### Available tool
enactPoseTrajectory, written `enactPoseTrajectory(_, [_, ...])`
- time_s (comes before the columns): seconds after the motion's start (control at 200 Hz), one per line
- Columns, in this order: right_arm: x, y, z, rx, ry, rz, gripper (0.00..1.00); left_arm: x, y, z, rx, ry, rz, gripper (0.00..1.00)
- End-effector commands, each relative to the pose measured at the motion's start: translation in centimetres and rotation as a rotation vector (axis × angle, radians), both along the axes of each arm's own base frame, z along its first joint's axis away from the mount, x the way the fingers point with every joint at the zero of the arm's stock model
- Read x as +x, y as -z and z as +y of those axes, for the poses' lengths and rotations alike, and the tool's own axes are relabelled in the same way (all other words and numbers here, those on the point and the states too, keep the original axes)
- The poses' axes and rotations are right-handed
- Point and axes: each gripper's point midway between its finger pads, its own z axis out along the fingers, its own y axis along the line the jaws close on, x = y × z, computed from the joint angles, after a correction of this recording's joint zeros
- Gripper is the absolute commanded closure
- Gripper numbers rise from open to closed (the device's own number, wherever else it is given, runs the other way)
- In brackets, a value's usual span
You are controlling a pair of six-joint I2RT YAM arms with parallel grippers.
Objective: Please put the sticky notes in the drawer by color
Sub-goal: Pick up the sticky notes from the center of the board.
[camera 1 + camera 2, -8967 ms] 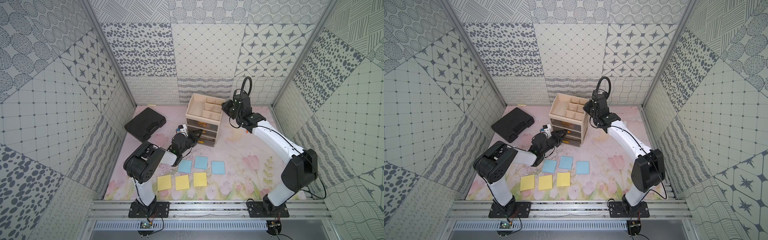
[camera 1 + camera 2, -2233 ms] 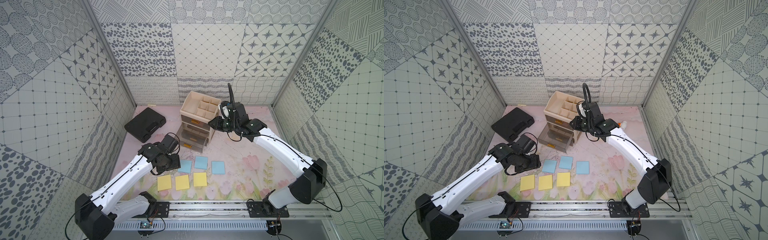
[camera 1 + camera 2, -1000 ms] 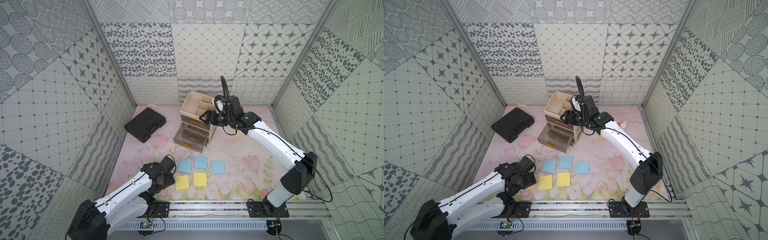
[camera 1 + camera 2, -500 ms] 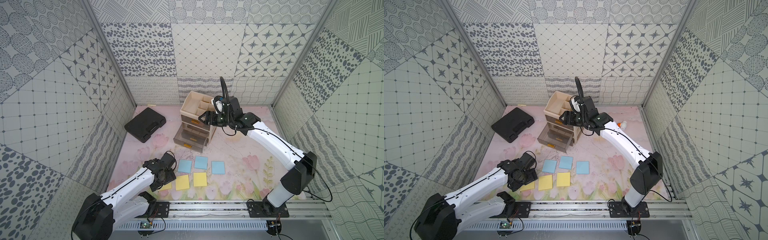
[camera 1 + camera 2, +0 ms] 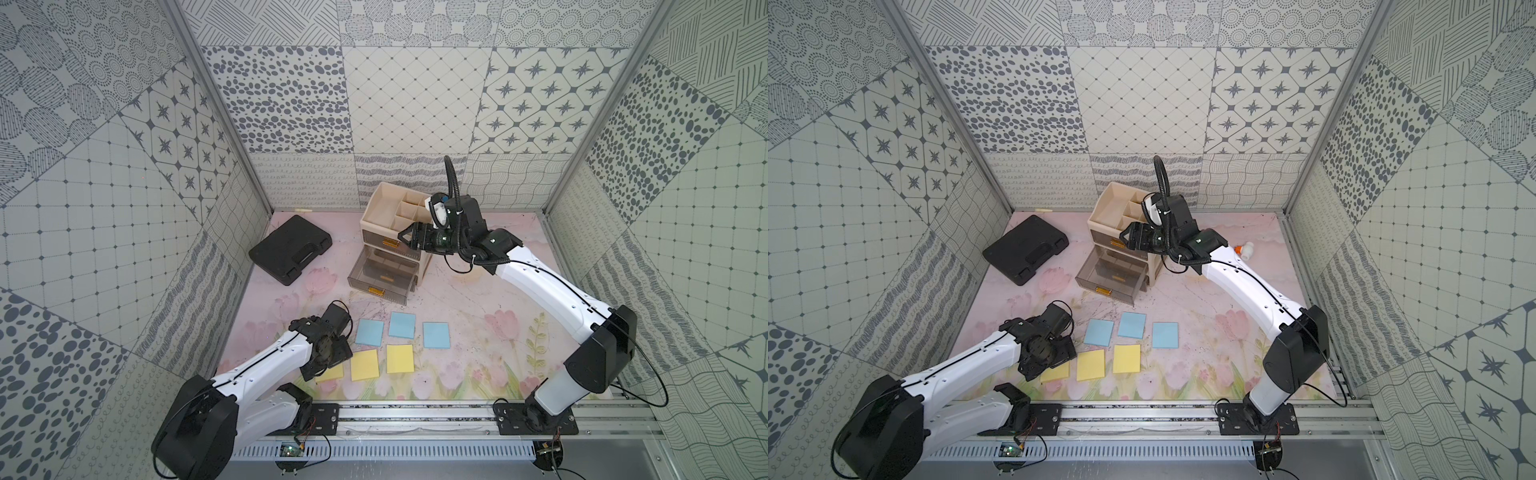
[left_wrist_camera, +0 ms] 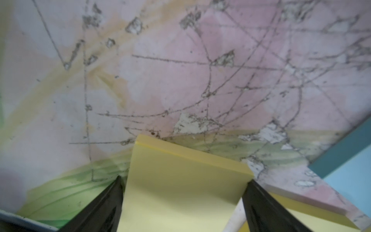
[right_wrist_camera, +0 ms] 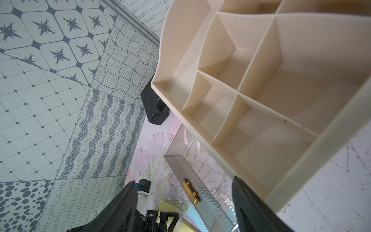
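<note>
Three light blue sticky notes (image 5: 402,325) and a row of yellow ones (image 5: 365,365) lie flat on the floral mat. My left gripper (image 5: 326,368) is open, down over the leftmost yellow pad (image 6: 180,190), with one black finger at each of its side edges; the pad still rests on the mat. The cream drawer cabinet (image 5: 376,208) stands behind, with one lower translucent drawer (image 5: 380,278) pulled out and empty. My right gripper (image 5: 405,240) is open at the cabinet's top front corner, one finger against the tray wall (image 7: 281,180), holding nothing.
A flat black case (image 5: 291,249) lies left of the cabinet. A small white and orange item (image 5: 1246,249) sits behind the right arm. Patterned walls close in three sides, and a metal rail (image 5: 415,415) runs along the front.
The left arm left the pulled-out drawer, swung to the yellow pads and lowered its gripper around the leftmost one. The right gripper shifted left along the cabinet's top and has since stayed there.
</note>
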Motion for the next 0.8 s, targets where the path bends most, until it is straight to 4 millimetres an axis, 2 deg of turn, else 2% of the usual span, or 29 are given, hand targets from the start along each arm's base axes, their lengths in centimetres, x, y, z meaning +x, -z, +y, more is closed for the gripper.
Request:
enactPoseTrajectory(0.0, [0.7,0.8,-1.1,-0.019,0.06,0.005,0.22,0.0,0.7,-0.4,-0.012,0.034,0.028,0.06])
enactPoseTrajectory(0.195, [0.6,1.1,-1.2,-0.013,0.065,0.011,0.22,0.1,1.1,-0.6,-0.013,0.031,0.049,0.07])
enactPoseTrajectory(0.32, [0.5,1.2,-1.5,-0.007,0.072,0.013,0.22,-0.2,1.4,-0.8,-0.023,0.02,0.069,0.14])
enactPoseTrajectory(0.46, [0.5,1.1,-1.9,0.002,0.08,0.008,0.22,-0.5,0.8,-0.3,-0.012,-0.011,0.057,0.22])
enactPoseTrajectory(0.795, [0.6,0.6,-2.0,0.022,0.086,0.009,0.21,-0.6,-0.7,0.3,0.007,-0.033,0.045,0.3])
